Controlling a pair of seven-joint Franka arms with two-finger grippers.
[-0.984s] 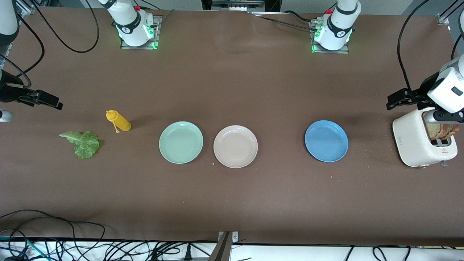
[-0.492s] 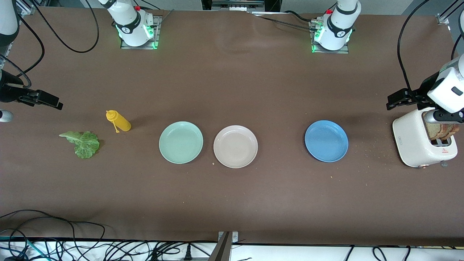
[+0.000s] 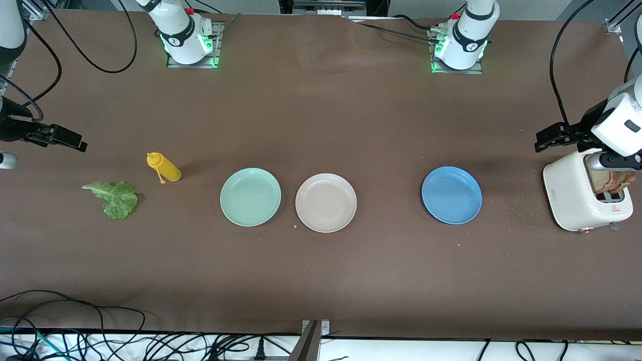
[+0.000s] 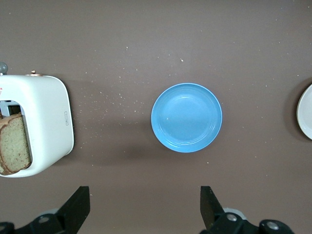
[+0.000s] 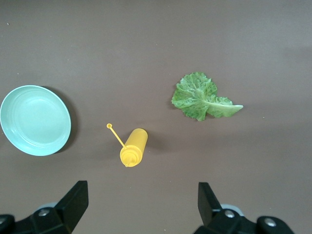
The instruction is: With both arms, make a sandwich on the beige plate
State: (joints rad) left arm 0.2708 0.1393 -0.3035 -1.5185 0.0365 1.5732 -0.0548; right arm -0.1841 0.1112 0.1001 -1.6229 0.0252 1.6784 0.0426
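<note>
while both arms waited high, the left hand (image 4: pixel 144 212) hung open over bare worktop (image 3: pixel 351 125) near the toaster (image 3: pixel 577 193), the right hand (image 5: pixel 141 209) open above the mustard bottle (image 3: pixel 165 169). bread slices (image 3: pixel 611 181) stood in the toaster, light and crumbly, best pinched by the crust. the lettuce leaf (image 3: pixel 116 198), limp, lay toward the right arm's end; the beige plate (image 3: pixel 326 202) sat bare.

- A row of plates is laid along the surface (image 3: pixel 321 281): the beige plate (image 3: pixel 326 202) is set just beside another plate (image 3: pixel 250 197), on that plate's left-arm side.
- A third plate (image 3: pixel 451 195) is placed well apart — between the beige plate and the toaster (image 3: pixel 584 192).
- Bread slices (image 3: pixel 609 181) are held in the toaster.
- A bottle (image 3: pixel 164 167) and lettuce leaf (image 3: pixel 114 198) are found toward the right arm's end.
</note>
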